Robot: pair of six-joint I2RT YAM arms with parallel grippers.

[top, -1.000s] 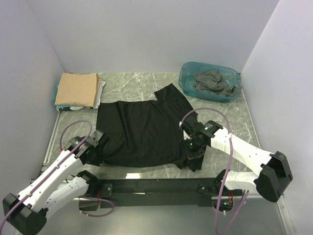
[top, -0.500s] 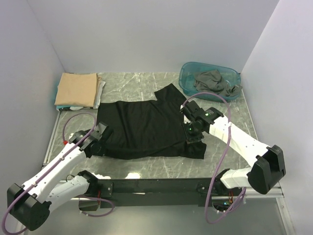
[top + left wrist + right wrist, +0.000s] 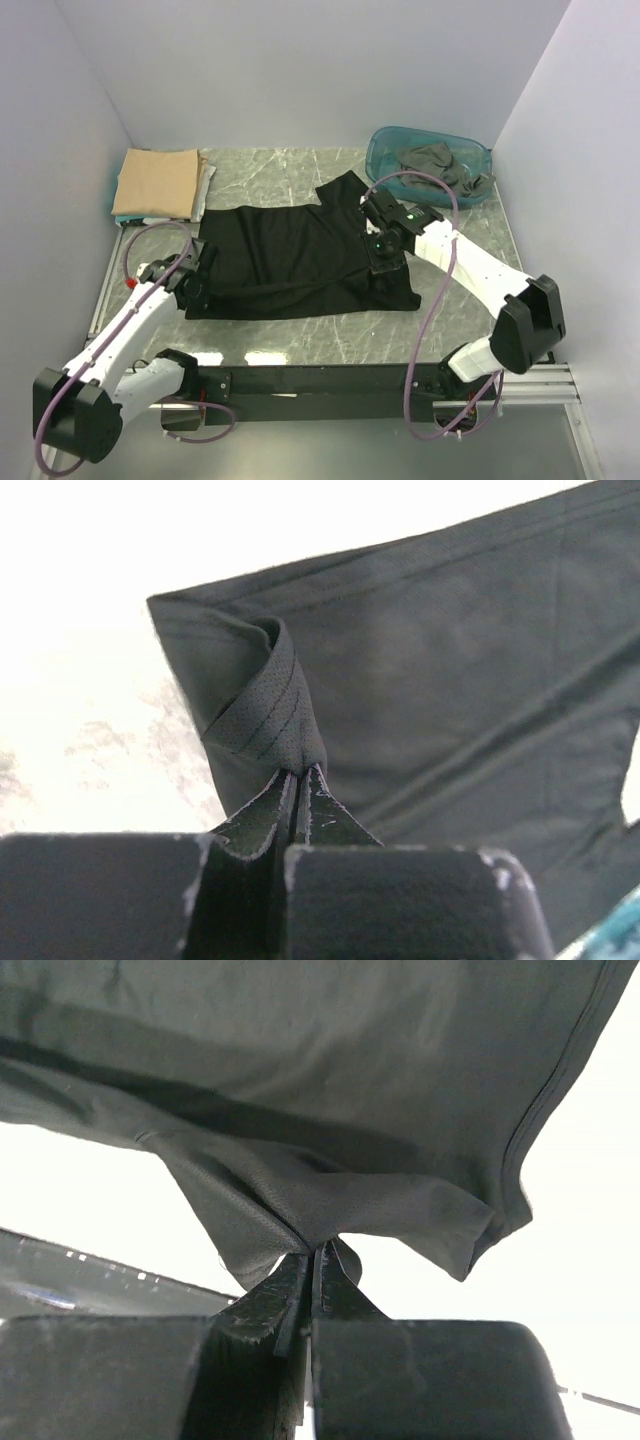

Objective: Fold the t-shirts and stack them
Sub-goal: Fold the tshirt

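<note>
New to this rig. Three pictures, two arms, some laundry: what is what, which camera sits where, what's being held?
It is a pair of small robot arms bolted at the near edge of a marble-patterned table, each ending in a two-finger gripper. The wide picture comes from a fixed camera above and behind the arms. The two close-ups come from cameras on the wrists, looking along each arm's own fingers. On the table lies a black t-shirt, mostly spread out. At far left is a folded stack with a tan shirt on top; at far right a teal tub holds a crumpled grey shirt. The left gripper is shut on the black t-shirt's near edge toward the left end, the right gripper on the same edge toward the right end. Both close-ups show cloth pinched between closed fingers.
</note>
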